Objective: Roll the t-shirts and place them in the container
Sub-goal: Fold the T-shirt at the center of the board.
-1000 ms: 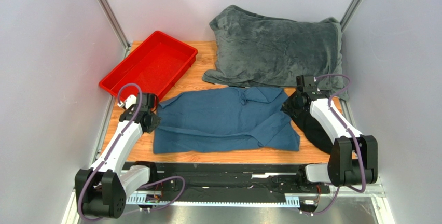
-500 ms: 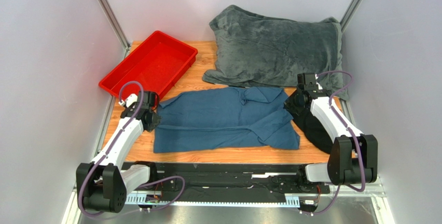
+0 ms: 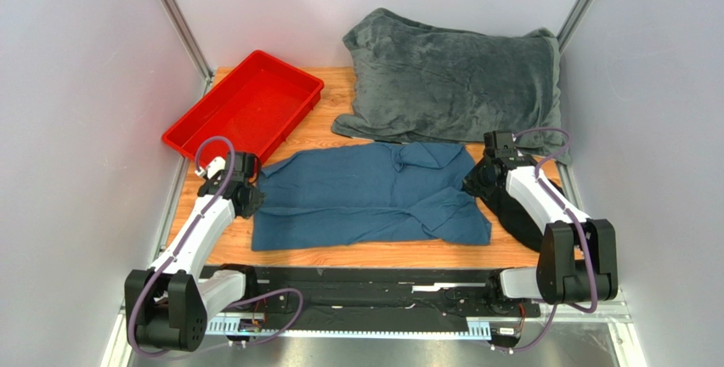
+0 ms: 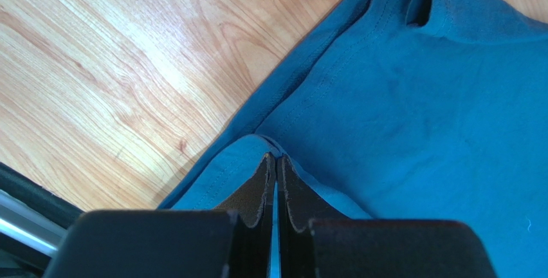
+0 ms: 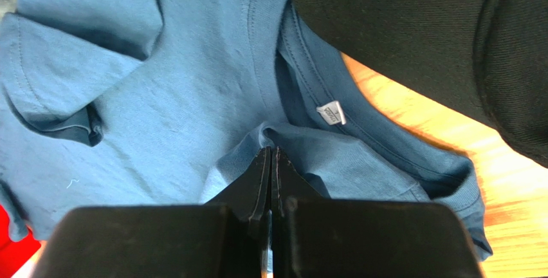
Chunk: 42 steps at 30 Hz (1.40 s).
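The teal-blue t-shirt lies spread on the wooden table, folded lengthwise, with its collar end at the right. My left gripper is shut on the shirt's left edge; the left wrist view shows a raised fold of the shirt pinched between the tips of this gripper. My right gripper is shut on a fold of the shirt near the collar, seen in the right wrist view as cloth bunched at its tips, next to a white label.
A red tray stands at the back left, its corner near the shirt. A large grey blanket lies at the back right. A black cap lies right of the shirt under my right arm and fills the upper right of the right wrist view.
The right gripper has moved slightly left and down onto the shirt's right edge. The shirt's right side has shifted a little. The left gripper has barely moved.
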Each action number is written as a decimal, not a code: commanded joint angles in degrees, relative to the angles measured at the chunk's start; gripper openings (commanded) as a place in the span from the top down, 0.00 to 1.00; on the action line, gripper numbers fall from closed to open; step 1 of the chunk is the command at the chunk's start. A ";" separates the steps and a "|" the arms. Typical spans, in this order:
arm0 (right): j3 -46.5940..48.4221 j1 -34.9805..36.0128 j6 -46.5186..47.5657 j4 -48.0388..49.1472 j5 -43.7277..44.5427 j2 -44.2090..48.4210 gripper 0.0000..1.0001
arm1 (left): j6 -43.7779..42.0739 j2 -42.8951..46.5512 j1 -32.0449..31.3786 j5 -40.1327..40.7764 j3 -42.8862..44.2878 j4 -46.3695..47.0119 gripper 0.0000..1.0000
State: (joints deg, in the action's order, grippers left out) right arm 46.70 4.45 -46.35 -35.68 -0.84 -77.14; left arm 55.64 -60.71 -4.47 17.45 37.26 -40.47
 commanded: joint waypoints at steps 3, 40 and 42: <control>3.40 0.39 1.70 2.28 -0.91 -0.20 1.00 | 1.05 -1.08 0.16 -0.84 0.54 0.74 0.94; 39.52 9.26 19.28 5.01 4.89 -30.87 0.41 | -25.84 -41.94 -12.32 2.32 37.27 6.37 0.40; 39.79 9.18 19.19 5.36 4.88 -32.27 0.41 | -27.24 -43.52 -12.32 2.67 38.15 6.45 0.40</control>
State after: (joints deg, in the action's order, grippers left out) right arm 83.81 13.93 -28.73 -32.16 2.55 -106.80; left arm 32.36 -102.15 -16.99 18.61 71.94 -34.89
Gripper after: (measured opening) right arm 0.589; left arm 0.599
